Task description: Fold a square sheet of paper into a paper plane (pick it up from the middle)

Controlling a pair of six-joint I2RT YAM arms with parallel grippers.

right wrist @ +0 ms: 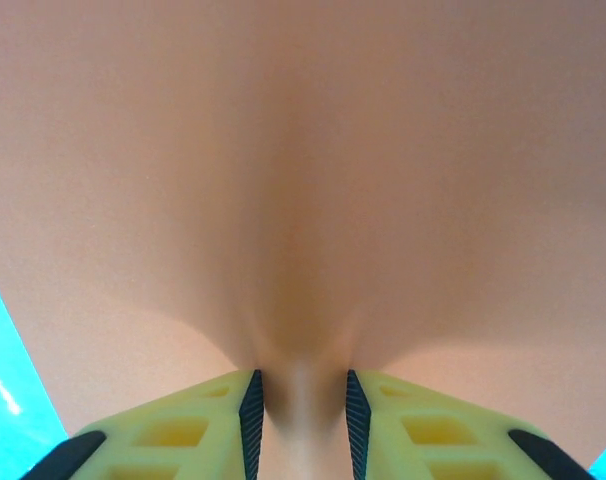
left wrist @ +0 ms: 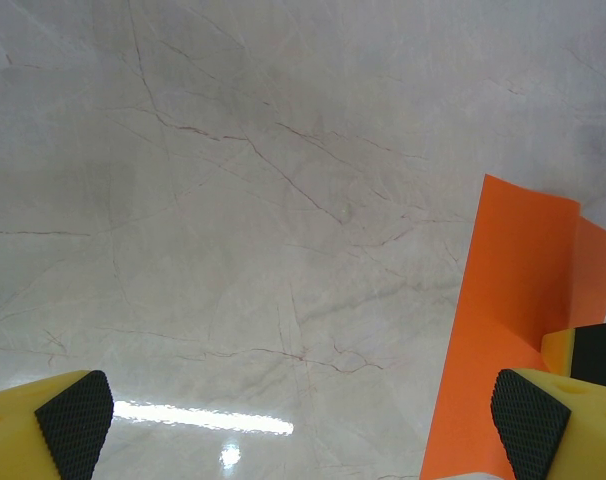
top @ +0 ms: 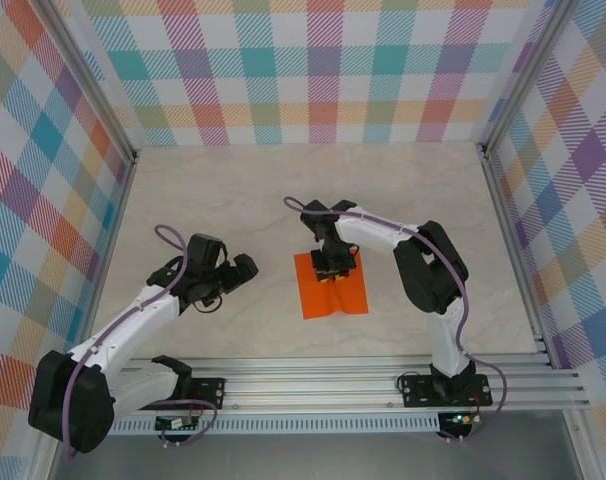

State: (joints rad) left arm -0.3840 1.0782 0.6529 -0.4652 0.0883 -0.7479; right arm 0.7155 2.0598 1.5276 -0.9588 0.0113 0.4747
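Observation:
The square sheet of paper (top: 335,296) is bright orange and lies on the table's middle, slightly buckled. My right gripper (top: 332,268) points down onto the sheet's far half. In the right wrist view the paper (right wrist: 303,180) rises in a pinched ridge between the two black pads (right wrist: 251,410), and the right gripper (right wrist: 303,412) is closing on that ridge. My left gripper (top: 238,278) hovers to the left of the sheet. It is open (left wrist: 303,420) with bare table between its fingers, and the paper's left edge (left wrist: 513,300) shows beside its right fingertip.
The pale marble-patterned tabletop (top: 233,200) is walled by checked panels at the back and both sides. An aluminium rail (top: 333,385) carrying the arm bases runs along the near edge. Free room lies behind and to the left of the sheet.

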